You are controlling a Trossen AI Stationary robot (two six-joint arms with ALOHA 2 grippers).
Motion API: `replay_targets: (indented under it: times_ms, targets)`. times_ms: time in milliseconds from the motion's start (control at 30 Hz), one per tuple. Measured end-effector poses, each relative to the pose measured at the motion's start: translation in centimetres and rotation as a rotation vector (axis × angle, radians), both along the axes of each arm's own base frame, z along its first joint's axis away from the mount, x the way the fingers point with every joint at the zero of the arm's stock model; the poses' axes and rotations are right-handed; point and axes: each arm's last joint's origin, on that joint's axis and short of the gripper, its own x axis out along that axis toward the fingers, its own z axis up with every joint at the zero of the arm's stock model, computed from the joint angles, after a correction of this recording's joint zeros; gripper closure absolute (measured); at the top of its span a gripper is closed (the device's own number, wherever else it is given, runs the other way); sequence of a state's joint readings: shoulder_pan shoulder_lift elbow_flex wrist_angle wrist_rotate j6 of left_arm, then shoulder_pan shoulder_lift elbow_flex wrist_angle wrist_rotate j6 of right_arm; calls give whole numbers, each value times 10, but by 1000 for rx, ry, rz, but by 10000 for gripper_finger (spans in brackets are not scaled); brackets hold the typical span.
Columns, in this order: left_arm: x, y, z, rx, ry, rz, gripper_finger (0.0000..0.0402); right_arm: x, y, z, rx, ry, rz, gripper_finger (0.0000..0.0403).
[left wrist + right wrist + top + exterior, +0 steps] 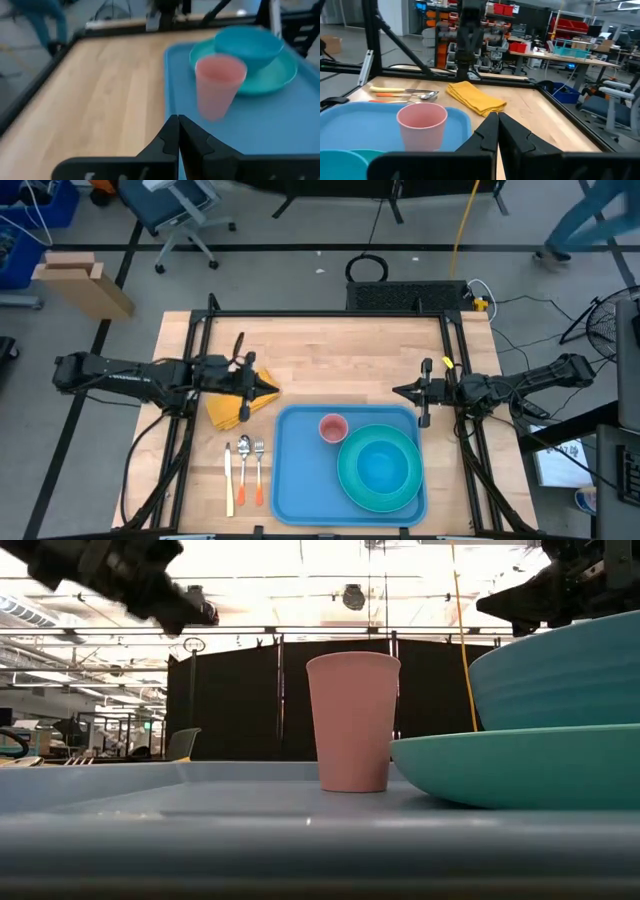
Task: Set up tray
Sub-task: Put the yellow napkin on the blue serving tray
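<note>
The sky-blue tray (300,480) lies at the table's near edge, in the middle. On it stand a pink cup (333,427), upright near the tray's far edge, and a teal plate (352,480) carrying a blue bowl (380,465). A folded yellow napkin (228,412) lies flat on the wood left of the tray. My left gripper (274,391) hovers shut above the napkin's right corner, pointing toward the tray. My right gripper (397,391) hovers shut just beyond the tray's far right corner, pointing left. Both shut fingertip pairs show in the wrist views (178,125) (497,122).
A knife, a spoon and a fork (244,470) lie side by side on the wood left of the tray, on the near side of the napkin. Bare wood stretches across the table's far half (330,350). Black frame rails (200,360) border the table. A person walks beyond the far right corner (590,220).
</note>
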State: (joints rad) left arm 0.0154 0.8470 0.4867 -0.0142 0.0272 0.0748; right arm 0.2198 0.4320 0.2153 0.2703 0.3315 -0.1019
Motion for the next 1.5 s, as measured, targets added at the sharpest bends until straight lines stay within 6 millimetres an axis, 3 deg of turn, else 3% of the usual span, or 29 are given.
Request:
replay_targets:
  times_ms: [300,533,733,900,1067,1200,1367,1500]
  targets:
    - [-14,0,-49,-141,104,124,399,0,-1,0,-68,6,32,403]
    - [-20,0,-59,-135,146,303,398,1,-1,1,-113,3,33,403]
    - [-31,18,-72,-174,271,558,397,1,-1,1,-129,4,32,403]
    - [-36,33,-75,-258,313,604,396,1,-1,1,-156,7,33,403]
    - [-36,42,-65,-239,342,582,352,1,-1,1,-165,8,33,403]
    - [-30,48,-49,-215,393,489,293,1,-1,1,-171,9,33,403]
    - [-8,58,-23,-194,547,425,205,1,-1,1,-172,9,34,403]
    - [19,68,-10,-40,737,348,152,1,-1,1,-178,9,34,403]
